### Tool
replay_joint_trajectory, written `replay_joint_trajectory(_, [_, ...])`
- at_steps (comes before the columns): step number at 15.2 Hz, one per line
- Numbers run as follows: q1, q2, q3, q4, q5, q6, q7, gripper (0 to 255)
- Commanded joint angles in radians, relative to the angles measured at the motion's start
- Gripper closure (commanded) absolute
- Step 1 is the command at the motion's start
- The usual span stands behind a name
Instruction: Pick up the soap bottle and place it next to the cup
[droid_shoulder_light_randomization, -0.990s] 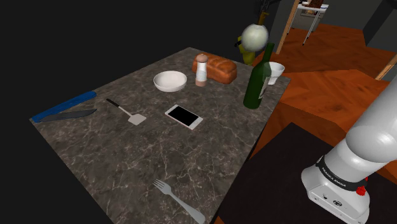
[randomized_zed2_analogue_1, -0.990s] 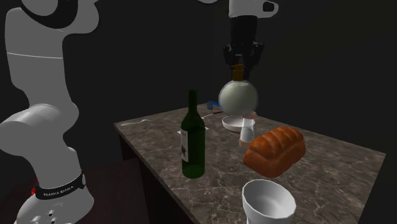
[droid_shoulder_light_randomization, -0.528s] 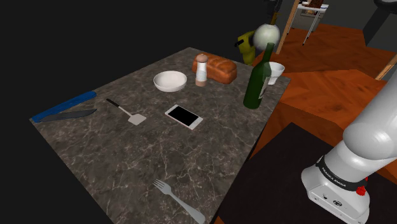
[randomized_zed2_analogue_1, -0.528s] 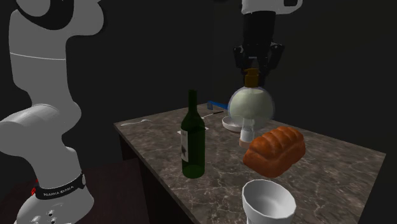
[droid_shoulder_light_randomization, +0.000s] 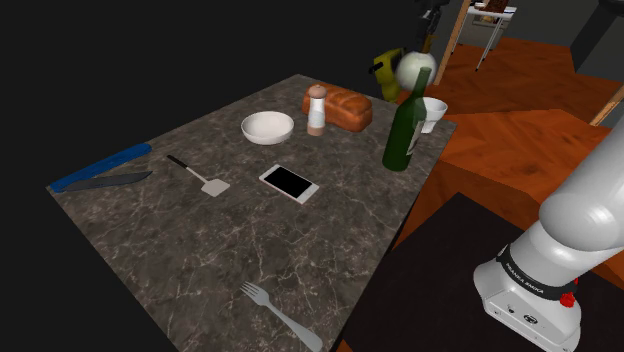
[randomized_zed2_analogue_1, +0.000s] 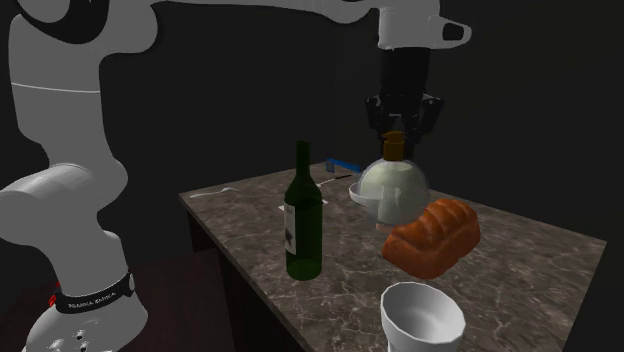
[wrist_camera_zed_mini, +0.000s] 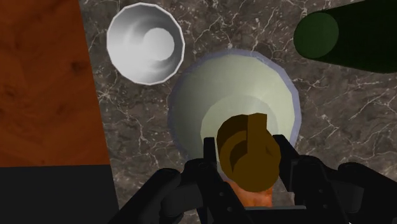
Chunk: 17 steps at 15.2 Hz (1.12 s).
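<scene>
Clamping the soap bottle (wrist_camera_zed_mini: 232, 95) by its pump, the claw (wrist_camera_zed_mini: 248, 158) hangs it over the desk (wrist_camera_zed_mini: 356, 108) (likely to clear the bread (randomized_zed2_analogue_1: 430, 235)). Below the claw sits the bread.

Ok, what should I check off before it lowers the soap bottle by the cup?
1. Grip: hand shut on the soap bottle at its brown pump: ok.
2. Soap bottle upright: ok.
3. Bare table beside the white cup: ok.
4. Wine bottle apart from the soap bottle: ok.
5. Clearance over the bread loaf: cannot tell.
</scene>
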<state>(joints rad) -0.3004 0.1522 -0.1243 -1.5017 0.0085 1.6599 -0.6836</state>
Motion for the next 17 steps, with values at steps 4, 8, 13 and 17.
replay_joint_trajectory(4, [0.001,-0.010,0.000,-0.080,-0.001,0.072,0.001,255])
replay_joint_trajectory(8, [0.002,-0.012,0.001,-0.137,-0.001,0.126,0.001,255])
replay_joint_trajectory(13, [0.002,-0.010,0.001,-0.201,-0.001,0.193,0.001,255])
replay_joint_trajectory(17, [0.002,-0.004,0.001,-0.247,0.000,0.245,0.001,255])
